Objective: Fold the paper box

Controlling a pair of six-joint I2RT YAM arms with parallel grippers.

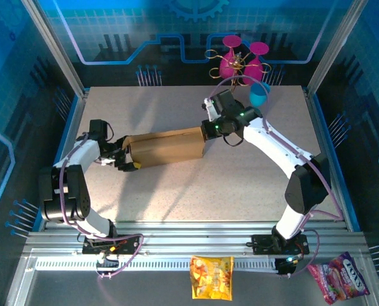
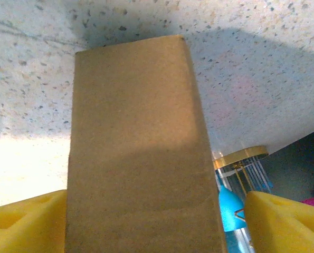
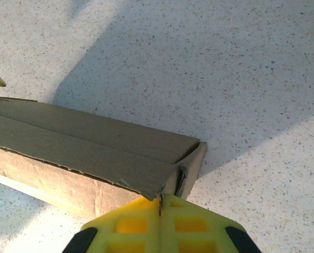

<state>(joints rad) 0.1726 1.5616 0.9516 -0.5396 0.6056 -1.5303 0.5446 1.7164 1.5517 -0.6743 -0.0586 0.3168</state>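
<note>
The paper box (image 1: 167,146) is a long brown carton lying on its side across the middle of the table, between the two arms. My left gripper (image 1: 127,159) is at its left end, open. In the left wrist view the yellow fingers (image 2: 30,221) straddle the box (image 2: 138,158), the left one against its side and the right one apart from it. My right gripper (image 1: 207,129) is at the box's right end. In the right wrist view its fingers (image 3: 125,226) are pressed together, shut on the torn corner of a top flap of the box (image 3: 93,147).
Two pink vases (image 1: 240,60) with gold wire and a blue cup (image 1: 259,94) stand at the back right, close behind the right arm. A yellow snack bag (image 1: 211,277) and a pink candy bag (image 1: 342,280) lie in front of the arm bases.
</note>
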